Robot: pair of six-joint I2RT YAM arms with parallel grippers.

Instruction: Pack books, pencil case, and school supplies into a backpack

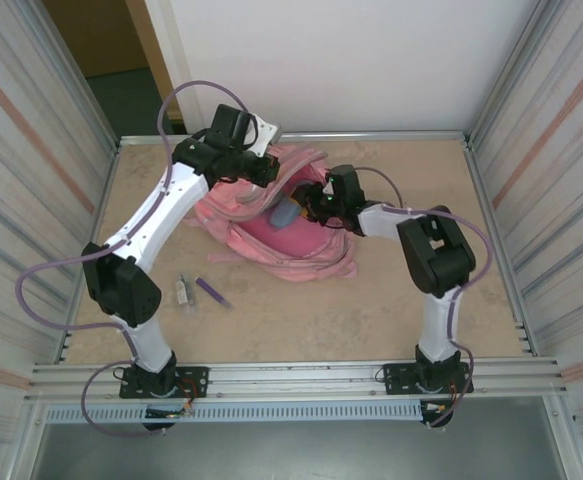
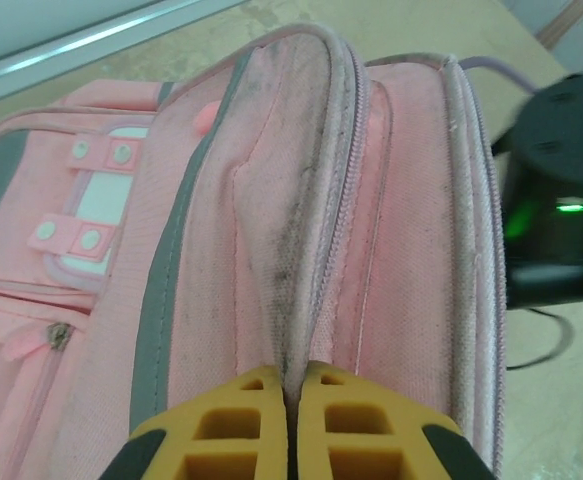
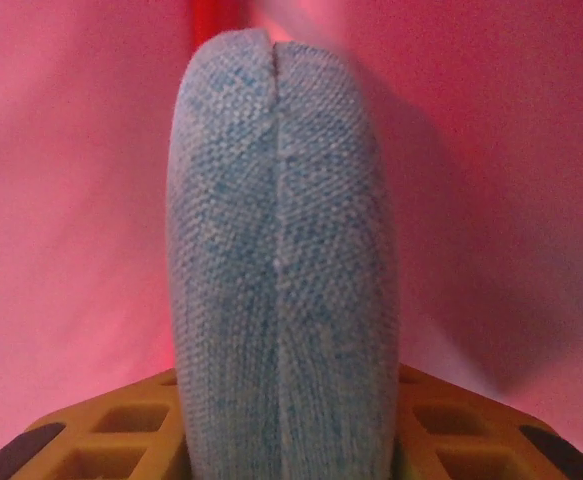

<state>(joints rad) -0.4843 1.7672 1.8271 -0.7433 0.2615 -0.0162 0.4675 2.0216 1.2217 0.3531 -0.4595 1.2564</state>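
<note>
Top cam: high above near edge, looking down on whole bench (image 1: pixel 371 310). Left wrist cam: close on backpack (image 2: pixel 421 250) rim. Right wrist cam: inside it, tight on pencil case (image 3: pixel 281 250). Backpack common to all three.

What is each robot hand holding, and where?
The left gripper pinches the backpack by a fabric fold beside its zip. The right gripper grips the pencil case by one end.

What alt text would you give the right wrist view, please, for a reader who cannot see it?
A slate-blue oblong soft pouch stands end-up, clamped between the yellow fingers of the right gripper. The lining of the pink fabric backpack surrounds it.
</note>
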